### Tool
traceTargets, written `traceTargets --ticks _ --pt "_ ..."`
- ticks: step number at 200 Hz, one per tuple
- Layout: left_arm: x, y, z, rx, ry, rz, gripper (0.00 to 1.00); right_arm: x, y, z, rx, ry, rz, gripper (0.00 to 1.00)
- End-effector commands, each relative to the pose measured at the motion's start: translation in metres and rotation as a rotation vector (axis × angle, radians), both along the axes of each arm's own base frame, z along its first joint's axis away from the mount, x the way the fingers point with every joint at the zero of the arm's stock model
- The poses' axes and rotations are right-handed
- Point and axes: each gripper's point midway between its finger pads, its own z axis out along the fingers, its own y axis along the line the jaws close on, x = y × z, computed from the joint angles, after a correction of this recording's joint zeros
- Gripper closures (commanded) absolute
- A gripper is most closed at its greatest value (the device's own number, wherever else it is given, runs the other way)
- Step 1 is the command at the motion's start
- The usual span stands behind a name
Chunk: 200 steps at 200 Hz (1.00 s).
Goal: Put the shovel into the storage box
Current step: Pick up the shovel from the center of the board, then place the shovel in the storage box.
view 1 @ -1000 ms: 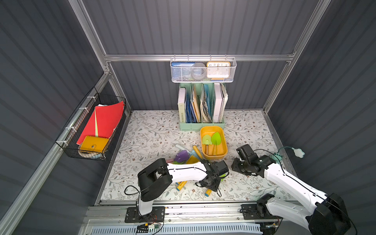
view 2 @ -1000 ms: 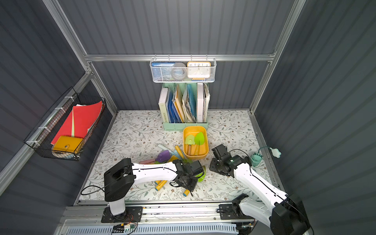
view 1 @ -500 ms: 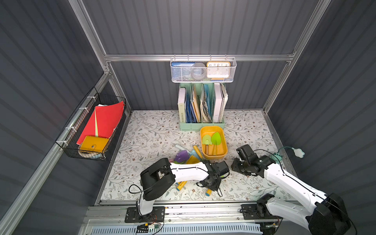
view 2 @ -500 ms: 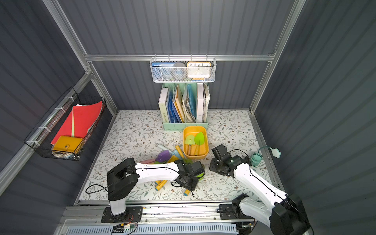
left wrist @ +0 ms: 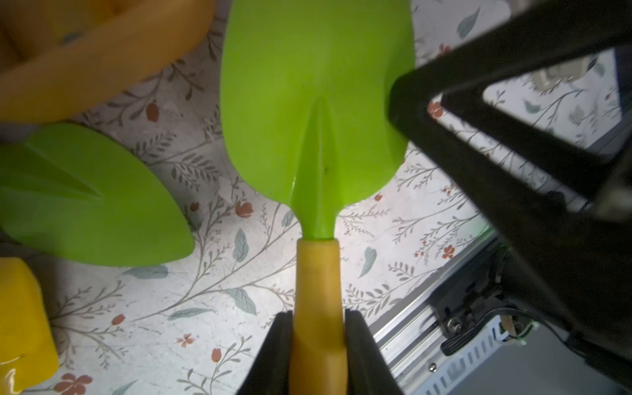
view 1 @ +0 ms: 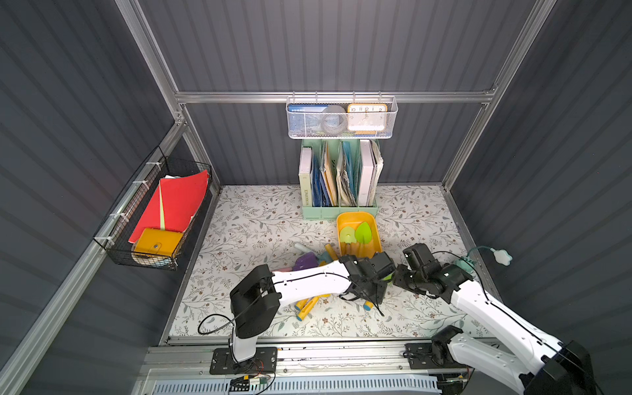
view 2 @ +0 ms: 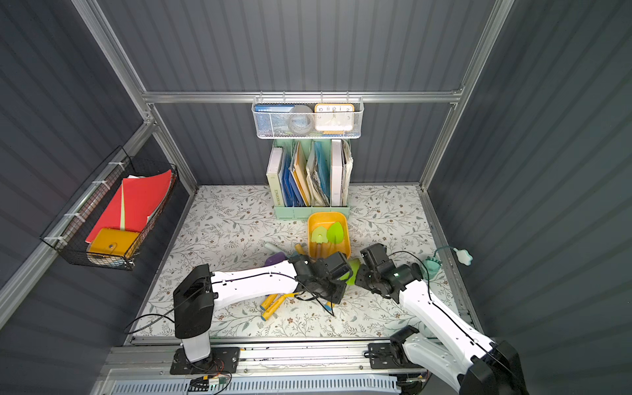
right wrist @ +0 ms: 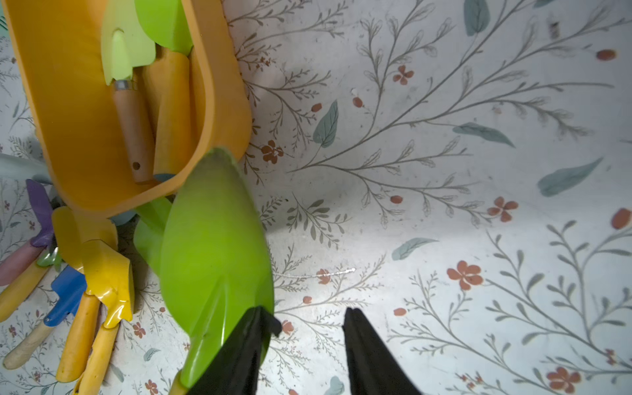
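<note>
My left gripper is clenched on the yellow handle of the plastic toy shovel. The handle is squeezed between both fingers, and the bright green rounded blade reaches straight out ahead of the gripper, over the floral-printed desk.

My right gripper meets it from the opposite side, jaws parted, with only desk showing between them. One of its fingers crosses the edge of the green blade; I cannot tell whether it touches.

Just beside the left gripper a second leaf-shaped green blade lies on the desk. Past that is a heap of small hand tools with yellow, blue and purple blades.

Ahead of both grippers sits the shallow yellow-orange plastic storage box. The held shovel is outside it, with the blade tip overlapping the box's near corner in the right wrist view. Inside the box lie a pale green shovel with a wooden handle and another with an orange handle.

Beyond the box stands a mint-green file rack full of folders. Above it a white wire-mesh basket hangs on the back wall.
</note>
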Motion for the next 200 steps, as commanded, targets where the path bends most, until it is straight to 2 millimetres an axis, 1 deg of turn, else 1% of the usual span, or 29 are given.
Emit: traceTargets --ticks 1,33,65,95,136,179,200 --pt "0.041 0.002 0.037 -0.081 -0.08 0.085 0.9 0.0 -0.003 0.005 -0.005 0.003 -0.021 0.57" --pt "0.085 0.003 0.059 -0.108 -0.154 0.17 0.9 0.002 -0.001 0.006 0.001 0.0 -0.023 0.57" --pt "0.12 0.006 0.062 -0.08 -0.203 0.213 0.93 0.007 -0.001 0.008 -0.001 -0.01 -0.03 0.57" --pt "0.148 0.01 0.054 -0.059 -0.21 0.249 0.95 0.01 0.0 0.006 -0.004 -0.004 -0.033 0.57" --pt "0.18 0.016 0.045 -0.054 -0.228 0.324 0.96 0.016 0.003 0.006 -0.006 0.001 -0.035 0.57" --pt "0.203 0.014 0.025 -0.061 -0.22 0.404 0.95 0.023 0.002 0.01 -0.022 -0.006 -0.039 0.57" --pt "0.211 0.01 0.013 -0.07 -0.207 0.439 0.95 0.024 0.002 0.012 -0.022 -0.008 -0.042 0.57"
